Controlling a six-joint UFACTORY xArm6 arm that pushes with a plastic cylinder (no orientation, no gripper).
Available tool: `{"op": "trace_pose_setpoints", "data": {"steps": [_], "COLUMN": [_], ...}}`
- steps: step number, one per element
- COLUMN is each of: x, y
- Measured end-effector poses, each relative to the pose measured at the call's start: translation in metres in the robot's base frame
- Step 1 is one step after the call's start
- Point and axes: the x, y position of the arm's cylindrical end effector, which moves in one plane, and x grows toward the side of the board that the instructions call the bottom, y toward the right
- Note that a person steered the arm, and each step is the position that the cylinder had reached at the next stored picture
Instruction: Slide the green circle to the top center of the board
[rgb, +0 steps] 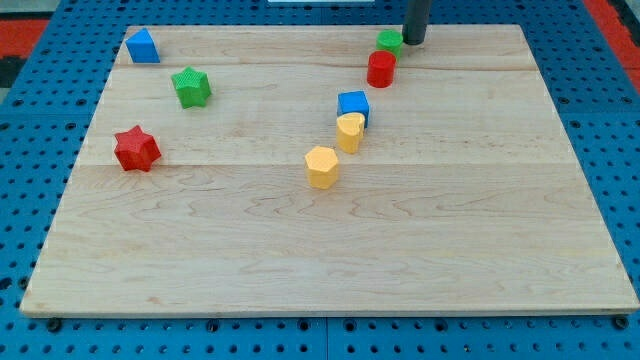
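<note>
Nearest the camera, the wooden board (330, 270) lies bare, a wide stretch of pale grain resting on a blue pegboard table (620, 130). Moving back, the yellow hexagon block (322, 167) sits near the middle, and just behind it the second yellow block (350, 131), rounded on top, touches the blue cube (353, 105). Off to the left stands the red star (136, 149), farther back the green star (190, 87), and in the far left corner the blue block (142, 46) with a sloped top. Now the action, far side, right of centre: the red cylinder (381, 69) sits just in front of the green circle (390, 41), the two close or touching, hard to call from here. My tip (413, 41) is right up against the green circle's right side, at the board's far edge. There are no jaws on this rod, so nothing to spread or pinch; it only pushes. I judge the push is well under way, with the green circle near the far edge but right of centre. The next move calls for a leftward shove along that edge, keeping clear of the red cylinder. No brands, labels or writing can be read anywhere.
</note>
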Motion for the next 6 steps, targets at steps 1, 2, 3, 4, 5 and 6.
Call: {"op": "trace_pose_setpoints", "data": {"steps": [1,2,3,4,5,6], "x": [0.025,0.012,0.001,0.001,0.015,0.03], "y": [0.032,-0.016,-0.09,-0.104,-0.101,-0.123]}}
